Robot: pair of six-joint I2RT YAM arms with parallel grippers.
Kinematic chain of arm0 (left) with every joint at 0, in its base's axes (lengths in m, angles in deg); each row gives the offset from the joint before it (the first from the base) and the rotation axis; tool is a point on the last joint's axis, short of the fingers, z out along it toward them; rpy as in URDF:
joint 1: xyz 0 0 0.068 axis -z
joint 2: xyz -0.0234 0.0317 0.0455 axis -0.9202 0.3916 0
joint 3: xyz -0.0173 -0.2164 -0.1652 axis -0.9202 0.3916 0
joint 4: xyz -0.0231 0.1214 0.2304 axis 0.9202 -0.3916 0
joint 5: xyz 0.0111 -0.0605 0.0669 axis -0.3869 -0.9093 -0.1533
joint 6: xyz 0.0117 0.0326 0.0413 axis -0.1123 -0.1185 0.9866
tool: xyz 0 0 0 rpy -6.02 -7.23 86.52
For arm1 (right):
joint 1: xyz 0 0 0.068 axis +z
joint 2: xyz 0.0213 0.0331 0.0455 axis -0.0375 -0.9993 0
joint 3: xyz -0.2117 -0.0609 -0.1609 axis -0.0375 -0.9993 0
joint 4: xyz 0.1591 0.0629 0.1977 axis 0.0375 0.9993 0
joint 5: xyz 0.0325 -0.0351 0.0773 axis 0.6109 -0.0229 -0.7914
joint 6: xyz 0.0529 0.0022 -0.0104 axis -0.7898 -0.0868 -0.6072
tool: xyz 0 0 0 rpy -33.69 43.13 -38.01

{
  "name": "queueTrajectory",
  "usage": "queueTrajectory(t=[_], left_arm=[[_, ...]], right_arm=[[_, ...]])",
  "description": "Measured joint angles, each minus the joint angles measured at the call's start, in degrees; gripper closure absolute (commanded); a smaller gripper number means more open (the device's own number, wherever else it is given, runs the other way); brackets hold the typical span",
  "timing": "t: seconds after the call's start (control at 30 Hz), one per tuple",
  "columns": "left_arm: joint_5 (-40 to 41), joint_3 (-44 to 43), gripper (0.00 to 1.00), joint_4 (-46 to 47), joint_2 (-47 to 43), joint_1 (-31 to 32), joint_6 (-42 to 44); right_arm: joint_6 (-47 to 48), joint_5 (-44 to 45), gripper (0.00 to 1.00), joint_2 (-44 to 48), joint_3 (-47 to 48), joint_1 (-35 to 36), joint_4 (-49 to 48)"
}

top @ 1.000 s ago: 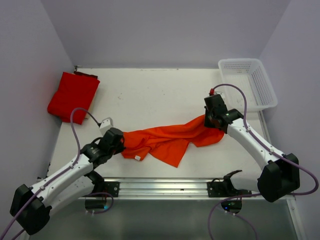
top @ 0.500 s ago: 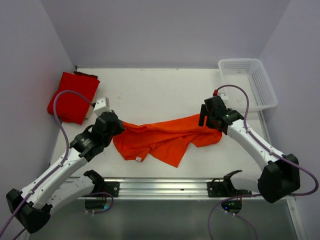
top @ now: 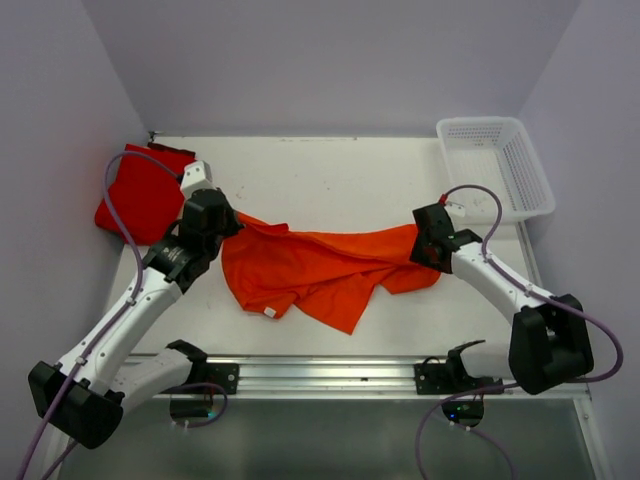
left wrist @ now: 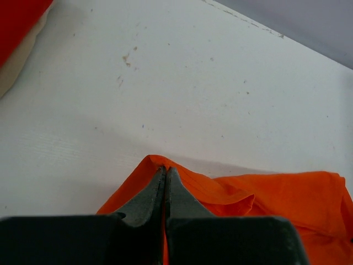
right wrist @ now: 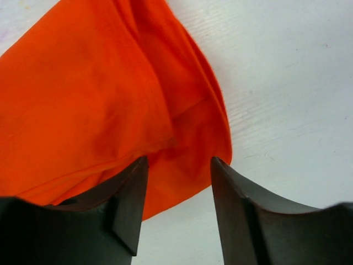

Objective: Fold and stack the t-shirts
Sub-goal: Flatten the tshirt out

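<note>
Two tools, one orange shirt (top: 320, 272). Your left tool (left wrist: 164, 171), jaws pressed together on shirt corner, has hauled it back-left across worktop (top: 330, 180), close to folded red shirt (top: 140, 195) at far-left. Your right tool (right wrist: 179, 165) now stands apart over opposite edge, cloth lying loose beneath, apparently let go. Meaning: shirt being spread out; folding not yet begun.
</note>
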Motion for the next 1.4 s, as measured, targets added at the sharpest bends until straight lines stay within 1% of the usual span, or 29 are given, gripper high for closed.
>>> queueTrajectory(t=[0.03,0.13,0.23,0.27,0.4,0.5,0.57,0.6,0.73,0.8,0.9,1.13,1.3,1.4], left_arm=[[-0.83,-0.2,1.0,0.48,0.48,-1.09,0.2],[-3.02,-0.35,1.0,1.2,1.33,-3.72,1.01],[-5.01,-0.35,1.0,1.44,1.51,-5.29,1.29],[-5.53,-0.35,1.0,1.57,1.51,-5.68,1.36],[-7.15,-0.35,1.0,2.29,1.51,-6.82,1.55],[-8.2,-0.35,1.0,2.73,1.51,-7.52,1.55],[-8.98,-0.35,1.0,2.99,1.62,-7.82,1.55],[-9.33,-0.33,1.0,3.17,1.7,-7.87,1.55],[-10.32,-0.13,1.0,3.98,1.9,-8.0,1.55],[-10.73,0.35,1.0,4.48,1.9,-8.15,1.53],[-11.26,1.05,1.0,4.68,2.05,-8.2,1.51],[-11.91,1.57,1.0,5.03,2.12,-8.2,1.51],[-11.91,1.57,1.0,5.18,1.81,-8.39,1.53],[-11.91,1.57,1.0,5.2,1.55,-8.79,1.53]], right_arm=[[-0.61,0.09,0.37,-0.85,-0.22,-0.72,-0.57],[-2.19,0.46,0.36,-3.32,-0.46,-2.4,-1.86],[-3.23,0.02,0.4,-6.08,-0.92,-3.58,-4.15],[-3.5,-0.52,0.43,-7.15,-1.09,-3.91,-5.05],[-4.2,-3.26,0.51,-11.37,-1.44,-4.59,-8.22],[-4.39,-5.9,0.54,-12.92,-1.46,-4.79,-9.84],[-4.33,-7.23,0.52,-11.87,-1.46,-4.74,-9.86],[-4.28,-7.28,0.49,-10.51,-1.51,-4.48,-9.51],[-3.41,-6.51,0.44,1.57,-2.25,-3.19,-7.15],[-2.99,-6.14,0.44,6.54,-2.21,-3.15,-6.84],[-2.25,-6.19,0.44,8.31,-1.79,-3.15,-6.45],[-1.42,-10.14,0.46,-0.59,-1.86,-3.15,-7.19],[-1.36,-12.96,0.49,-5.31,-1.86,-3.15,-9.38],[-1.6,-14.36,0.49,-7.65,-1.95,-3.15,-11.13]])
